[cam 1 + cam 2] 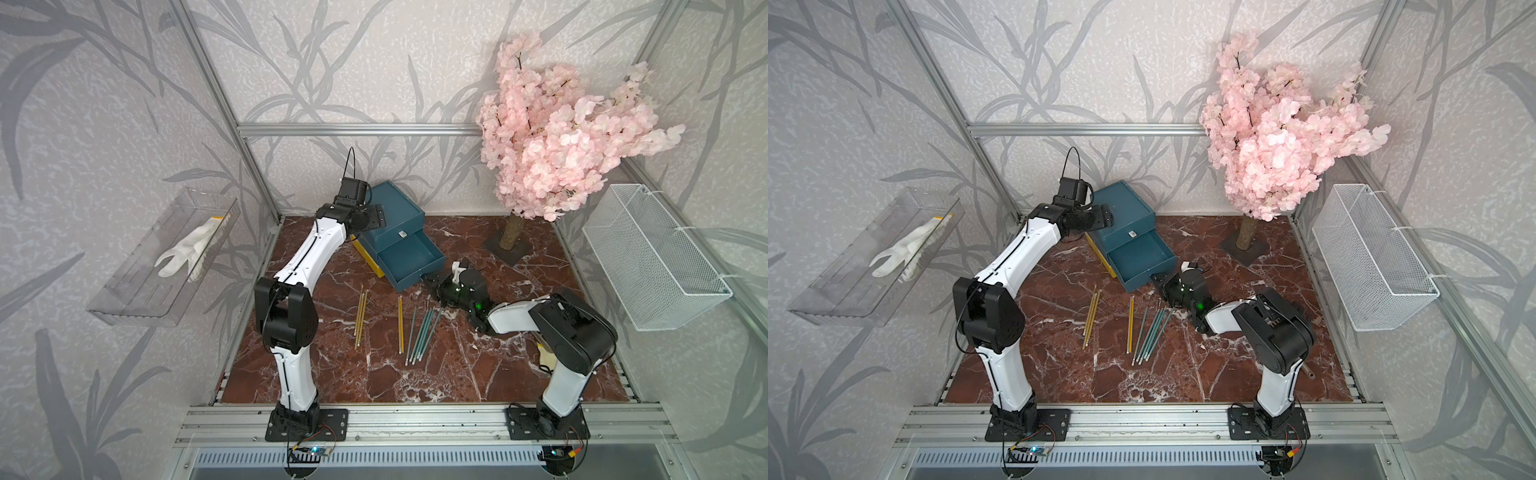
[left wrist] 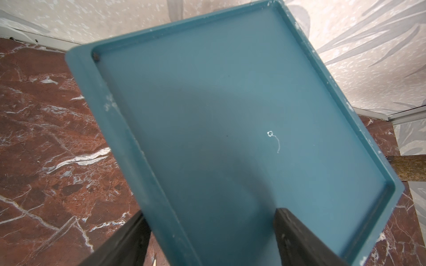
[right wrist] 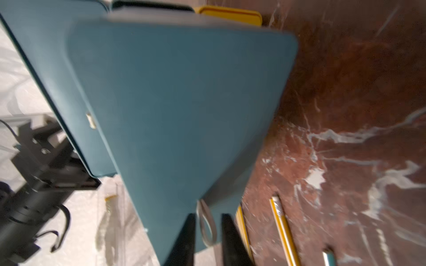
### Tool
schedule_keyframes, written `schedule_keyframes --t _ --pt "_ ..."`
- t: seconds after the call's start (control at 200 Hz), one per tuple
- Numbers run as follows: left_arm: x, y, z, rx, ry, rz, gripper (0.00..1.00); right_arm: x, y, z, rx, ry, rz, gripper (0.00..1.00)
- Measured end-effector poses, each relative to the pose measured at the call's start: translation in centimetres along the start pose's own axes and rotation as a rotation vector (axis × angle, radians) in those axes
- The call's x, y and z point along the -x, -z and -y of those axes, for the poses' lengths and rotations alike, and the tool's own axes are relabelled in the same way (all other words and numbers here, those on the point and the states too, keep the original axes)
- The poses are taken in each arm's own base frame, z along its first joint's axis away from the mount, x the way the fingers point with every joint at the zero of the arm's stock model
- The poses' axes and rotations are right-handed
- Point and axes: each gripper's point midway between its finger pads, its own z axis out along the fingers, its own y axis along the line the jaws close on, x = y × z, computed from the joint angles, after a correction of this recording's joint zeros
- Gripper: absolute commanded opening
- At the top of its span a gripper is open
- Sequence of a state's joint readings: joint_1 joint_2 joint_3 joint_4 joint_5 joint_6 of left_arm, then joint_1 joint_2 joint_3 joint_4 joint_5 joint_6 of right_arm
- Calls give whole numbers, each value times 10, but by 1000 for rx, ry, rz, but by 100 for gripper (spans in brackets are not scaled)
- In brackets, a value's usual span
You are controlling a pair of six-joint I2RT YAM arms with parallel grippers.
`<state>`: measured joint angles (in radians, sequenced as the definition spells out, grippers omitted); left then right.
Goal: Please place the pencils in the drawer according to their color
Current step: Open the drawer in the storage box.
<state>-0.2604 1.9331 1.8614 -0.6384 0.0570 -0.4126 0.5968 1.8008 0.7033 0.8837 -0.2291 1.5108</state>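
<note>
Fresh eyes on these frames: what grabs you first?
The pink blossom tree in the back right corner dominates. Next comes the teal drawer box at the back, its middle tier pulled out, with the right gripper at that tier's white pull tab. Yellow pencils and teal-green pencils lie loose on the red marble tabletop in front.

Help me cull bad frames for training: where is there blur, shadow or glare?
Right wrist view: the drawer's pulled-out tier is smeared with blur, the pencils beside it clearer. Left wrist view: a broad dark shadow lies across the drawer top, its near edge soft. Both top views: sharp, evenly lit.
</note>
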Motion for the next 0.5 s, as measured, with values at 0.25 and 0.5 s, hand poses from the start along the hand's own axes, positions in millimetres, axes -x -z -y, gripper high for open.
schedule_keyframes --t 0.25,0.5 --pt "-1 2 3 -16 8 -7 89 -6 22 3 -80 32 -8 65" --pt "-10 16 5 -30 10 -49 100 -14 64 -11 -246 170 -24 64"
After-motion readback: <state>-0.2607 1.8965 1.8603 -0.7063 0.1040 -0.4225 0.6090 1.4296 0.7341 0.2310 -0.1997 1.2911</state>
